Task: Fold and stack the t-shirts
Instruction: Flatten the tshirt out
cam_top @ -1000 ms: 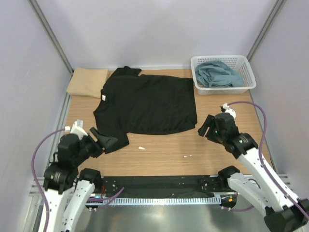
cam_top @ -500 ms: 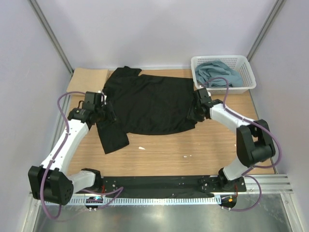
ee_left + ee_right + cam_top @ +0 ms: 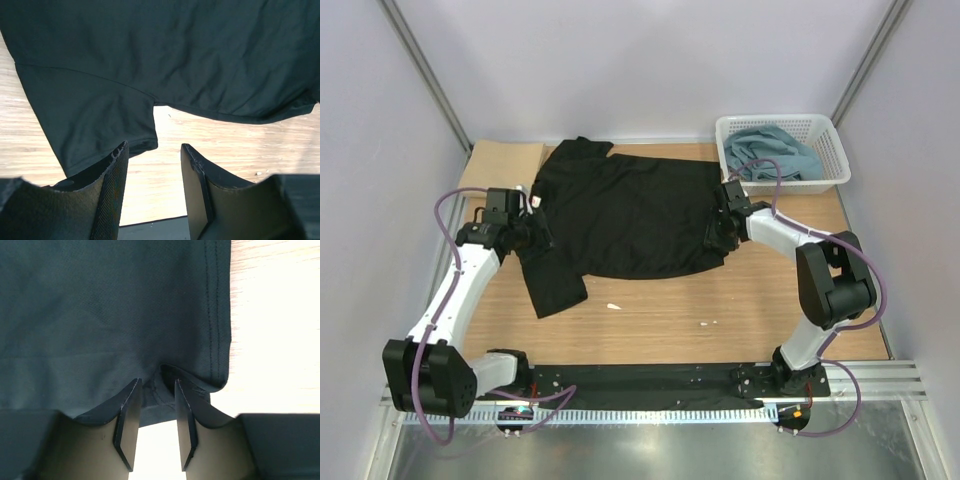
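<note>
A black t-shirt [image 3: 630, 215] lies spread flat on the wooden table, one sleeve [image 3: 555, 285] pointing toward the near edge. My left gripper [image 3: 532, 238] is at its left shoulder. In the left wrist view the gripper [image 3: 154, 147] is open, with bare wood between the fingers and the sleeve [image 3: 90, 120] by the left fingertip. My right gripper [image 3: 717, 232] is at the shirt's right hem. It [image 3: 156, 382] is open, with a puckered fold of the black shirt [image 3: 100, 305] between its tips. A folded tan t-shirt [image 3: 500, 165] lies back left. Blue-grey t-shirts [image 3: 772, 155] fill the basket.
A white lattice basket [image 3: 825, 178] stands at the back right corner. Two small white scraps [image 3: 613, 306] [image 3: 705, 323] lie on the wood in front of the shirt. A black strip [image 3: 650, 380] runs along the near edge between the arm bases.
Both arms have swung out from the near edge to the black shirt's two sides, and both sets of jaws have narrowed. The shirt itself has barely shifted.
</note>
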